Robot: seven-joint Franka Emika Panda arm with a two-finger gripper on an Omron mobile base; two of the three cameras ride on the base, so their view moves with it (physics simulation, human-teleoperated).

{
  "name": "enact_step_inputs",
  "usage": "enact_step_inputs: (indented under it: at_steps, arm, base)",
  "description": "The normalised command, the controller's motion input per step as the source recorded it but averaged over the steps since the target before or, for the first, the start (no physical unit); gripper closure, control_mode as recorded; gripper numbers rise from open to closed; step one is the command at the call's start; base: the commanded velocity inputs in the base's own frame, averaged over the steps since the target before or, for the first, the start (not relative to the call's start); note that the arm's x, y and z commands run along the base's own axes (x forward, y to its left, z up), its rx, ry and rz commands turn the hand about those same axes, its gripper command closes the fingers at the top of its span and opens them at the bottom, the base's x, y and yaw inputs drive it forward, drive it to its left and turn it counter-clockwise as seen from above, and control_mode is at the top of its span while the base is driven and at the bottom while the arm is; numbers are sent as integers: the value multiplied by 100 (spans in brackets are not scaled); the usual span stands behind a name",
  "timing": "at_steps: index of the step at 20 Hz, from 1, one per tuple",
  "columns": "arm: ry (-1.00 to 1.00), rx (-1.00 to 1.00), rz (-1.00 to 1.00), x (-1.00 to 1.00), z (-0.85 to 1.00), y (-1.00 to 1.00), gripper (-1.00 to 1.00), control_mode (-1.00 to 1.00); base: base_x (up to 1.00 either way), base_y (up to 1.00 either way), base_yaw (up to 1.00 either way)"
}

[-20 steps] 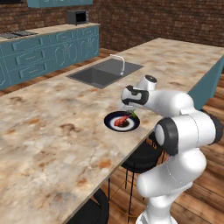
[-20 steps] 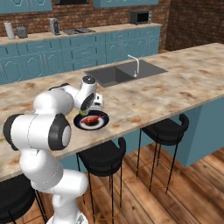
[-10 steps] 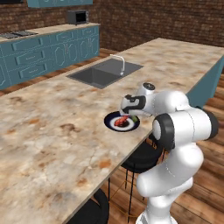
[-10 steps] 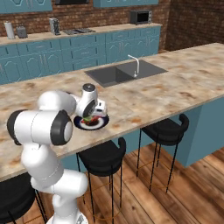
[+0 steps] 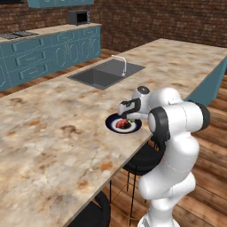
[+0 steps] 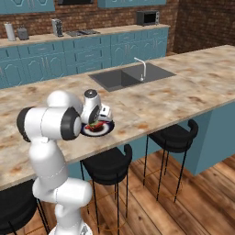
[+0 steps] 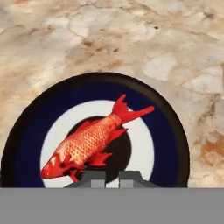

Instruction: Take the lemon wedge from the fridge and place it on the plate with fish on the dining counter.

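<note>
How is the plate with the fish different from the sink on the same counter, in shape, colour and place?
Shape: the plate is round, while the sink is a rectangular basin. Colour: the plate has dark and white rings and carries a red fish; the sink is plain grey. Place: the plate rests on top of the dining counter near its edge, under the gripper; the sink is set into the stone farther back, beside a tap. Both belong to the same marbled counter.
</note>
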Motion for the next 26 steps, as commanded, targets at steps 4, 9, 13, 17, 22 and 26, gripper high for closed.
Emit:
enact_step_inputs:
  at_steps: [4, 9, 13, 17, 22, 26]
  arm:
    - [0, 0, 0, 6, 0, -4, -100, -100]
    - [0, 0, -1, -2, 6, 0, -100, -100]
    - [-5, 0, -5, -72, 56, 0, -100, -100]
    - [-13, 0, -4, -100, 14, 25, -100, -100]
    - [-7, 0, -3, -100, -22, 56, -100, -100]
    - [-53, -23, -1, -100, 59, 31, -100, -100]
  base:
    - [0, 0, 0]
    - [0, 0, 0]
    - [0, 0, 0]
    - [0, 0, 0]
    - [0, 0, 0]
    - [0, 0, 0]
